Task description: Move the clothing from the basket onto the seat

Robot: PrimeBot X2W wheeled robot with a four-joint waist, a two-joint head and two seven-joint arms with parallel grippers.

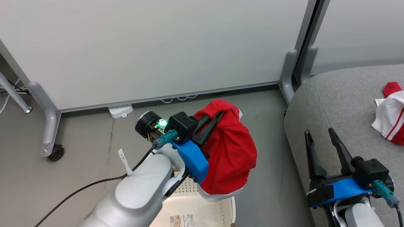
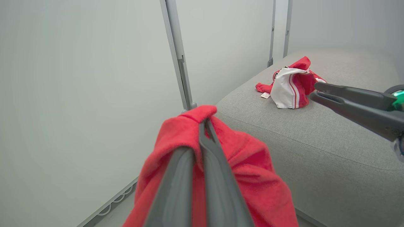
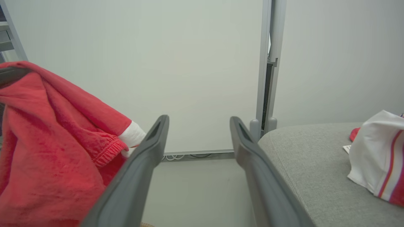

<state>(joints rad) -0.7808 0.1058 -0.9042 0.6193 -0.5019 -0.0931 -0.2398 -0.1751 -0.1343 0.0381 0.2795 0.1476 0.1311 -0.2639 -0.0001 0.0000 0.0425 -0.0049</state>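
My left gripper (image 1: 216, 114) is shut on a plain red garment (image 1: 228, 151) with white trim, which hangs in the air above the cream-white basket (image 1: 202, 208) at the bottom of the head view. In the left wrist view the gripper (image 2: 205, 124) pinches a fold of this red garment (image 2: 252, 170). A red and white striped jersey (image 1: 391, 116) lies crumpled on the grey seat (image 1: 341, 104) at the right. Over the seat's front edge my right gripper (image 1: 320, 134) stands open and holds nothing. The right wrist view shows that gripper (image 3: 199, 121), the hanging garment (image 3: 53, 151) and the jersey (image 3: 378, 167).
A pale grey partition panel (image 1: 151, 47) on castor feet (image 1: 56, 153) stands behind, its post (image 1: 298, 69) close to the seat's corner. A white power strip (image 1: 120, 111) lies on the grey floor (image 1: 79, 151) under the panel. A dark cable (image 1: 79, 189) trails from my left arm.
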